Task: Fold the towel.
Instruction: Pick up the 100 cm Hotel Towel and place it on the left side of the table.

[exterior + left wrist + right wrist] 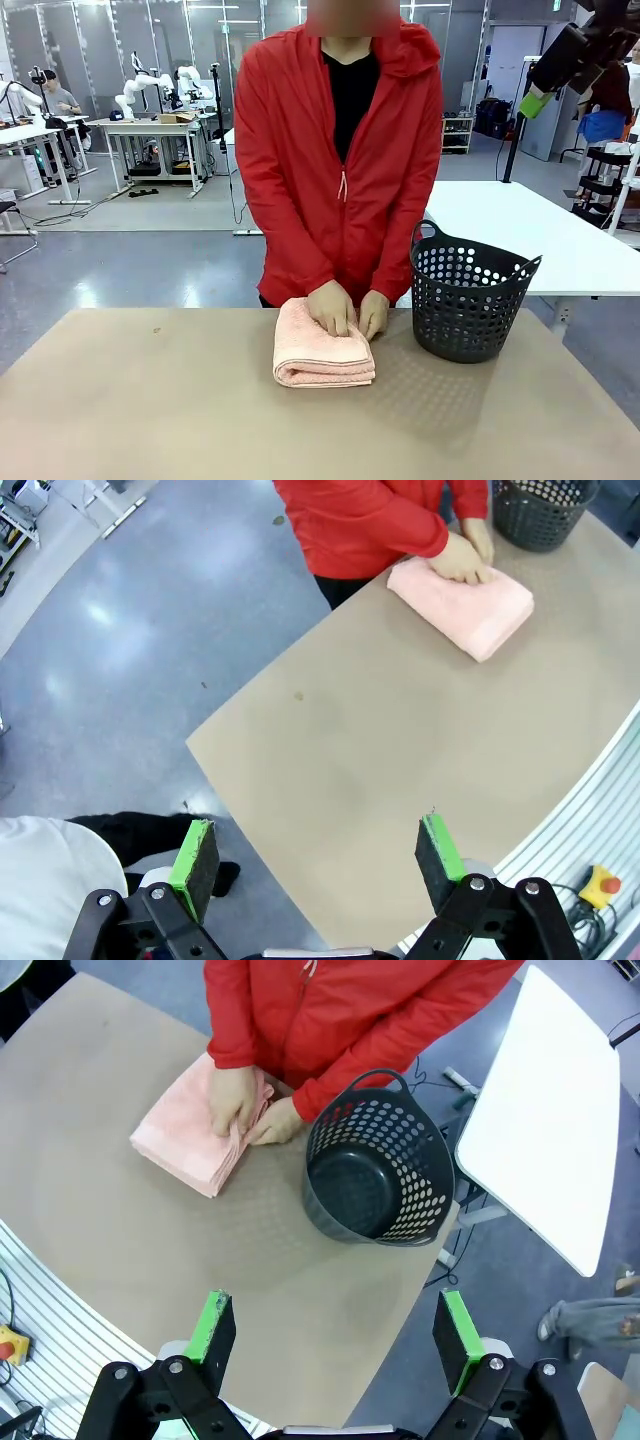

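The towel (pixel 323 349) lies folded at frame centre on the surface (pixel 150 420), under the person's hands (pixel 345 308). Soft, light, floppy terry; best pinched at a layered edge. Both grippers' jaws gape wide, empty.

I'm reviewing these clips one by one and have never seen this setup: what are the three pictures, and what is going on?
One picture looks across the table at a person; the other two come from cameras on the robot's two wrists, looking down from above. The green-tipped prongs at the bottom are the jaws of the left gripper and right gripper. Both stand open, high over the table, holding nothing. On the table lies a pink towel, already folded into a thick pad, next to a black basket with nothing visible inside. The person's hands rest on the towel's far edge. So the person, not the robot, is handling the towel.
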`<state>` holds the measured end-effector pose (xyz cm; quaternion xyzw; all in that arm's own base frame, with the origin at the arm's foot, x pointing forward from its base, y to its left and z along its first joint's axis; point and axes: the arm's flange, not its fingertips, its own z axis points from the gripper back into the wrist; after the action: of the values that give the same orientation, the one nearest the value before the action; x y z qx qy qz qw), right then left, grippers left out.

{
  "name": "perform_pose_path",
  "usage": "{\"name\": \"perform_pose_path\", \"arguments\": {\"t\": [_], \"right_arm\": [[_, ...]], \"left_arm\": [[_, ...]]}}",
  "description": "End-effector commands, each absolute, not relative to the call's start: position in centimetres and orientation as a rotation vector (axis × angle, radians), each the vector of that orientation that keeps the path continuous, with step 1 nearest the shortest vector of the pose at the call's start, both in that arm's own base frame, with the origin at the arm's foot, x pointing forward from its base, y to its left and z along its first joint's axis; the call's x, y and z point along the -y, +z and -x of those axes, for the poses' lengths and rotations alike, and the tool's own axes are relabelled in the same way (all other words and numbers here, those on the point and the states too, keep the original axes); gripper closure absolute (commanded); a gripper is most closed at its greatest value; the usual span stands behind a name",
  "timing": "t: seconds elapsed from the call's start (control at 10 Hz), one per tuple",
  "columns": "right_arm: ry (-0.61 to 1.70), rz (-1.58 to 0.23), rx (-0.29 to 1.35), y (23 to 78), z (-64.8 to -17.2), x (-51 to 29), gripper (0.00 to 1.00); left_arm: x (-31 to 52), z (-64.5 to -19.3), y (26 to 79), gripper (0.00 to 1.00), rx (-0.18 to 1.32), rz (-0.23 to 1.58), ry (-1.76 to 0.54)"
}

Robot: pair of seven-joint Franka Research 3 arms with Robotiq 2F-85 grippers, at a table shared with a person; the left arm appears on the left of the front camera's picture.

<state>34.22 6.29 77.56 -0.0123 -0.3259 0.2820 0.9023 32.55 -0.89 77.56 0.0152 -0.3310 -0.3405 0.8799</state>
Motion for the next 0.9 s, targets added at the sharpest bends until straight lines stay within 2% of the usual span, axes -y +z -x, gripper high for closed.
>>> {"name": "perform_pose_path", "arguments": {"t": [0.0, 0.8], "right_arm": [[0.58, 0.022, 0.669, 77.52, -34.13, -6.11, 0.0], [0.58, 0.022, 0.669, 77.52, -34.13, -6.11, 0.0]], "left_arm": [[0.9, -32.35, 77.67, 0.0, 0.69, -0.028, -0.706], [0.9, -32.35, 77.67, 0.0, 0.69, -0.028, -0.706]]}}
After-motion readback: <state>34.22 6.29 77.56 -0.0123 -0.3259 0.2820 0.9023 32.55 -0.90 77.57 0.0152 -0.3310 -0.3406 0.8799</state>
